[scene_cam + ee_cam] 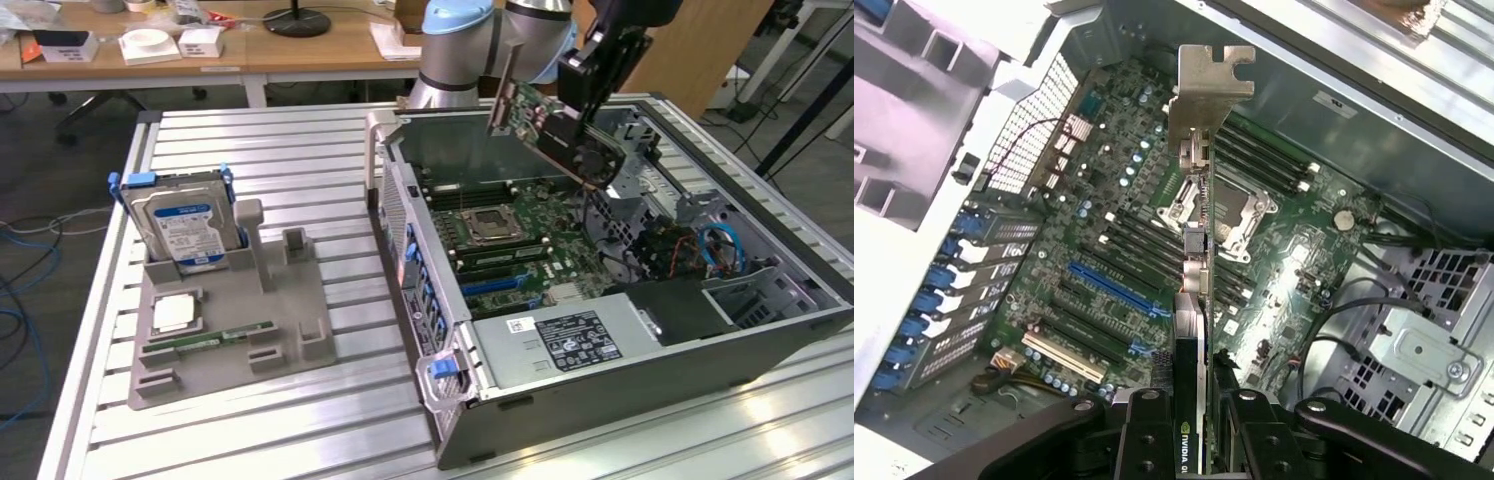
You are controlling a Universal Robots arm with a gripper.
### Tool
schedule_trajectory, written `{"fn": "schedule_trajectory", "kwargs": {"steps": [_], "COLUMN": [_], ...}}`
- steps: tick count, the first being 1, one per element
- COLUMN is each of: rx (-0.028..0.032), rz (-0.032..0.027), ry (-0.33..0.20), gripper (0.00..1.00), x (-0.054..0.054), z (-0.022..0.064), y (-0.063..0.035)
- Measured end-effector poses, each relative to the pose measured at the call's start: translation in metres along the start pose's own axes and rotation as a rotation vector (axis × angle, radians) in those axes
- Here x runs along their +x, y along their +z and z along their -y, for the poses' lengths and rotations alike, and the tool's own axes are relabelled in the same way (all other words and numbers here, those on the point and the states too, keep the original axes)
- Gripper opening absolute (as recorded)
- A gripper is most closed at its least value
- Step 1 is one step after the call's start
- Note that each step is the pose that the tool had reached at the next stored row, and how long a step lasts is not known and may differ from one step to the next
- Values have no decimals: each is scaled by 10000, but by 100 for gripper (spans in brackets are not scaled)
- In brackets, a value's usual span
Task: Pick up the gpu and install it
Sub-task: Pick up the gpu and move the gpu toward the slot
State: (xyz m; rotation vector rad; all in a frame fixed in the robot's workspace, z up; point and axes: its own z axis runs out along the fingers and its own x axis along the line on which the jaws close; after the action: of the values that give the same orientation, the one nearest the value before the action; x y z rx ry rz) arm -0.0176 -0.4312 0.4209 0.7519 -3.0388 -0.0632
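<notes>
At the exterior view's left, on the ribbed metal table (267,140), a grey holder (287,320) keeps a blue-labelled hard drive (184,225) upright in a slot. A narrow green memory stick (214,338) lies flat near its near edge, and both parts seem set out so that they can be taken from above. Further right, an open computer case (400,230) lies on its side with the panel off, so the motherboard (527,245) faces up and its slots can be reached from overhead. Over the far part of that case the gpu (550,128) hangs in the air, tilted, its silvery end bracket (505,95) pointing toward the exterior view's left. The gripper (594,125) is clamped on the card. In the wrist view its black fingers (1144,430) press against the two flat faces of the thin board, which runs edge-on toward the bracket. Holding it across the faces probably stops it twisting and leaves its connector edge free. The card is clear of the board and not yet seated, and the long blue slot (1116,290) stands bare. At the exterior view's right, blue cables (721,245) loop inside the case, well apart from the card.
</notes>
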Motion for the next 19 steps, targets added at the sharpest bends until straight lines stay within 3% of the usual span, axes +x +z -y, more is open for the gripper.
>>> {"fn": "schedule_trajectory", "kwargs": {"steps": [19], "rx": [-14], "rz": [-39], "ry": [-1127], "gripper": [26], "x": [6], "z": [-2], "y": [15]}}
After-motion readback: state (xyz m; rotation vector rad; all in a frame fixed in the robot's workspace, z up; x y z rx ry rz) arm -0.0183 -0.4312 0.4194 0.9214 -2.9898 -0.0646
